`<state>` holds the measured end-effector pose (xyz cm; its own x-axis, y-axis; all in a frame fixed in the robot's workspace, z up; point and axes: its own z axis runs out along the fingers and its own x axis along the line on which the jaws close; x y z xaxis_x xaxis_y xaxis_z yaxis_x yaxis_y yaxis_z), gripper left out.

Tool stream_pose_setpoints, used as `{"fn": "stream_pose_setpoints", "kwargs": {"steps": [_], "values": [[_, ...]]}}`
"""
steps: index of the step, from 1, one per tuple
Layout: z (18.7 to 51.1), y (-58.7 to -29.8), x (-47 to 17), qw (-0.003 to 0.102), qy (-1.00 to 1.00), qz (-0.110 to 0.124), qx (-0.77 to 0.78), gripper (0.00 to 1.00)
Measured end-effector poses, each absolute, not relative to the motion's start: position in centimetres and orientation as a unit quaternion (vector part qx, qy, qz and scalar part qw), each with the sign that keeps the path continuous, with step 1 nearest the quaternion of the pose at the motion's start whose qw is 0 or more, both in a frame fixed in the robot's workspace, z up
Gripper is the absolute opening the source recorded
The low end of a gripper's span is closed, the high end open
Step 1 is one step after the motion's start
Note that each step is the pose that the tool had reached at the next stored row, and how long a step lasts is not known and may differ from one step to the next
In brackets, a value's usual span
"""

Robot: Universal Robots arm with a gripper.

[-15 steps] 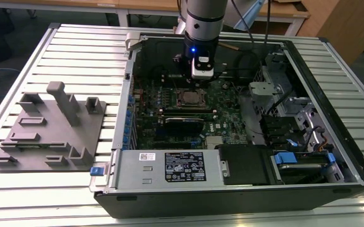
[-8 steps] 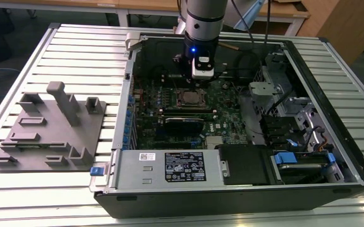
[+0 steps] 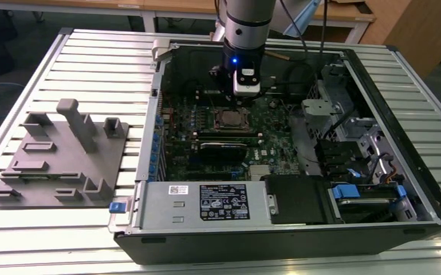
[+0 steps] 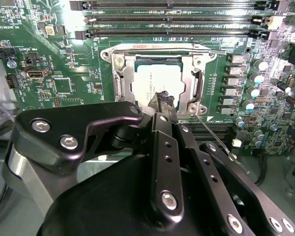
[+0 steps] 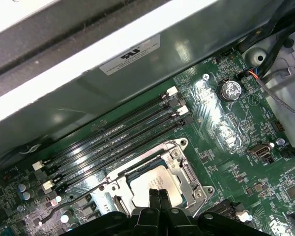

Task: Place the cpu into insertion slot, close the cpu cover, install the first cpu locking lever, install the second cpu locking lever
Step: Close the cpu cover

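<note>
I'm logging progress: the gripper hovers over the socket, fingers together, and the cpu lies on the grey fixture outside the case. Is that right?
Not quite: the cpu is not on the grey fixture; the second wrist view shows it seated in the insertion slot, framed by the cpu cover. The gripper does hover there, fingers together.

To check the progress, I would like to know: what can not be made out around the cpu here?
- Second wrist view: the hand hides one edge of the cpu and cover.
- First wrist view: the hand and the picture edge cut off part of the cover.
- Exterior view: too small to tell whether the hand touches the cpu.
</note>
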<state>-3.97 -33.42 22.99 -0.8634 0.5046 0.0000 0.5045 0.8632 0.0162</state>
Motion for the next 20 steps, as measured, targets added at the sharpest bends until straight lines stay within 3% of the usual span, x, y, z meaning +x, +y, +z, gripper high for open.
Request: {"fn": "stream_pose_setpoints", "kwargs": {"steps": [20], "values": [[22.99,-33.42,-3.97,0.002,0.974,0.008,0.224,0.1]]}}
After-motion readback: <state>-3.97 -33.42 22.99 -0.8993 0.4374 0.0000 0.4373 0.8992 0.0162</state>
